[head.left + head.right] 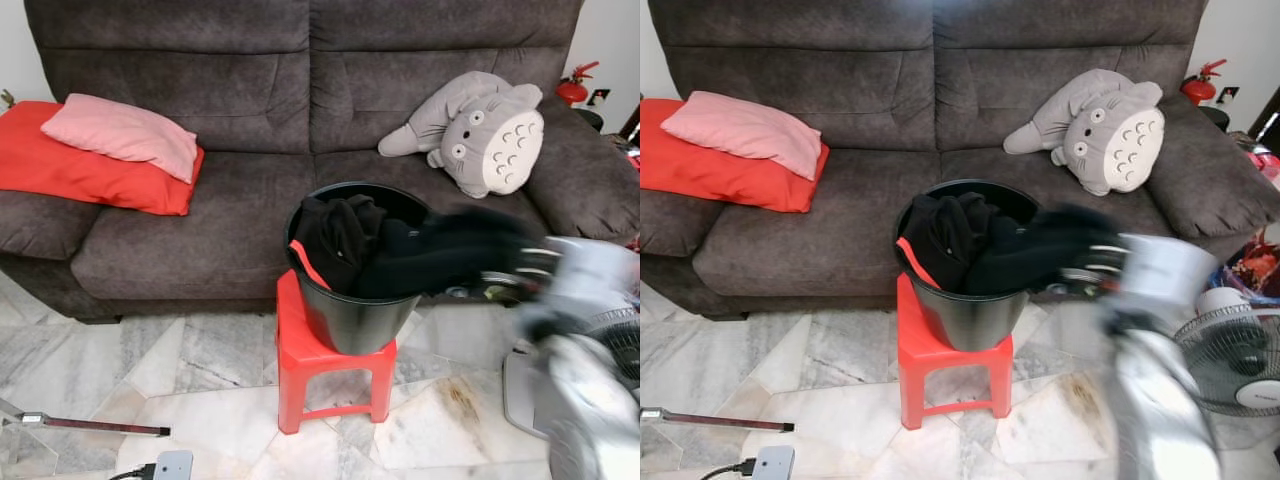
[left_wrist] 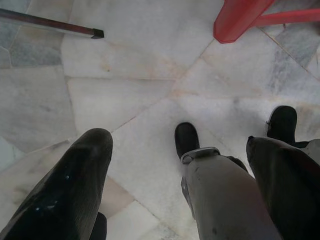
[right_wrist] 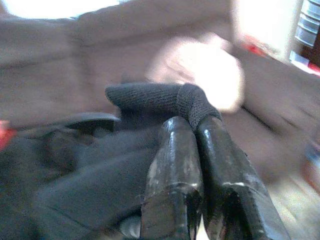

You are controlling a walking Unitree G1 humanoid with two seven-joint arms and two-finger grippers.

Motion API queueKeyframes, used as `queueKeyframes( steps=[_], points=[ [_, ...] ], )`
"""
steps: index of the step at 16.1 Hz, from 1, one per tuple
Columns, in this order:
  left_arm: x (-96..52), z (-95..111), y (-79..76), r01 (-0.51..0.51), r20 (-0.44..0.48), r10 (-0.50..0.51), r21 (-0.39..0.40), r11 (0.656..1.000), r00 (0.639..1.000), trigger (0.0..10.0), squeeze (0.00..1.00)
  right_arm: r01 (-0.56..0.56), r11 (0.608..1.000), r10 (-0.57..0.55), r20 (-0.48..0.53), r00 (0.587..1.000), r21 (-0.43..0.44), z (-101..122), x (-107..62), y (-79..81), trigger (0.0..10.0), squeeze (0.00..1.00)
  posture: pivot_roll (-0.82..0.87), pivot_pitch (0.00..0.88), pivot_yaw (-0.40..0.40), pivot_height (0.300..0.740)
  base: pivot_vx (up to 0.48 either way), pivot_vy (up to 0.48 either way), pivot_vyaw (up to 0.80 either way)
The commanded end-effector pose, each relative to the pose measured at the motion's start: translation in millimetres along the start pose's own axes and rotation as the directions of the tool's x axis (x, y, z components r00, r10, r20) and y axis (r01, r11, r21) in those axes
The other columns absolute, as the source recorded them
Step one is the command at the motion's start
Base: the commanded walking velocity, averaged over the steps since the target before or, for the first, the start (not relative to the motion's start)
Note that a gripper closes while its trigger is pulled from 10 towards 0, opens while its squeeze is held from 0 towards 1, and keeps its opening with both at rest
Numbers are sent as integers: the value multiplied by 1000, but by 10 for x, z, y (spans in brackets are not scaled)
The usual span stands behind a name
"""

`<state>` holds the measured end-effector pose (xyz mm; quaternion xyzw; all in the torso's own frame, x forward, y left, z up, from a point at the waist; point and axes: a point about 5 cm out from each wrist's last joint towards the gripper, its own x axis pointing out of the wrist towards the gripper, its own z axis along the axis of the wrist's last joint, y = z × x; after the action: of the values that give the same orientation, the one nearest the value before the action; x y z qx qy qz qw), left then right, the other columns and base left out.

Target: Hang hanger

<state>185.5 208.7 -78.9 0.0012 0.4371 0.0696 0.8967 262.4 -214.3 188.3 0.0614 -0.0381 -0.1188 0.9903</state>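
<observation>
The right tool [image 3: 192, 135] has its two black fingers pressed together on a fold of dark knitted garment [image 1: 420, 255], pinching the cloth near its ribbed edge. The arm is motion-blurred in the head views, reaching in from four o'clock toward the black bucket [image 1: 350, 320], which suggests it is drawing the garment out so that it can be dealt with before any hanging. The garment trails from the tool back into the bucket, where more dark clothing [image 1: 335, 235] is heaped, with a strip of red, perhaps the hanger, at the rim around eight o'clock; I cannot tell for sure where the hanger is. The bucket stands on a small red stool [image 1: 330, 375], probably raised for easier reach. Beyond it, at twelve o'clock, is a dark sofa [image 1: 230, 90] with a pink pillow [image 1: 125, 132] on a red cushion [image 1: 80, 170] at ten o'clock and a grey plush toy [image 1: 485, 125] at two o'clock. The left tool [image 2: 75, 195] hangs idle over the marble floor [image 2: 150, 85], fingers spread apart and holding nothing.
</observation>
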Motion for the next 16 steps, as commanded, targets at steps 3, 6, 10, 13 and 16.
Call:
queueKeyframes(
  steps=[3, 6, 10, 13, 16],
  points=[
    [-14, -75, 30, -3, -29, 4, 28, 1000, 1000, 10000, 0, 135, 987, -115, -199, 973, 91, -366, -138, -161, 0, 0, -194, 159, 6, 740, 0, 0, 0],
    [-16, -76, 39, -6, -28, 7, 27, 1000, 1000, 10000, 0, 165, 977, -113, -332, 937, 134, -643, -201, -170, 0, 0, -188, 159, 7, 740, 0, 0, 0],
    [-19, -84, 63, -12, -30, 13, 33, 999, 999, 10000, 0, 163, 977, -96, -401, 911, 137, -748, -243, -130, 0, 0, -187, 162, 12, 740, 0, 0, 0],
    [-17, -77, 63, -11, -29, 12, 36, 999, 1000, 10000, 0, 61, 998, -54, -289, 956, 13, -612, -203, -44, 0, 0, -185, 164, 12, 740, 0, 0, 0],
    [-14, -64, 53, -11, -26, 12, 34, 999, 1000, 10000, 0, 272, 959, -279, -90, 956, -83, -307, -41, -295, 0, 0, -183, 161, 11, 740, 0, 0, 0]
  ],
)
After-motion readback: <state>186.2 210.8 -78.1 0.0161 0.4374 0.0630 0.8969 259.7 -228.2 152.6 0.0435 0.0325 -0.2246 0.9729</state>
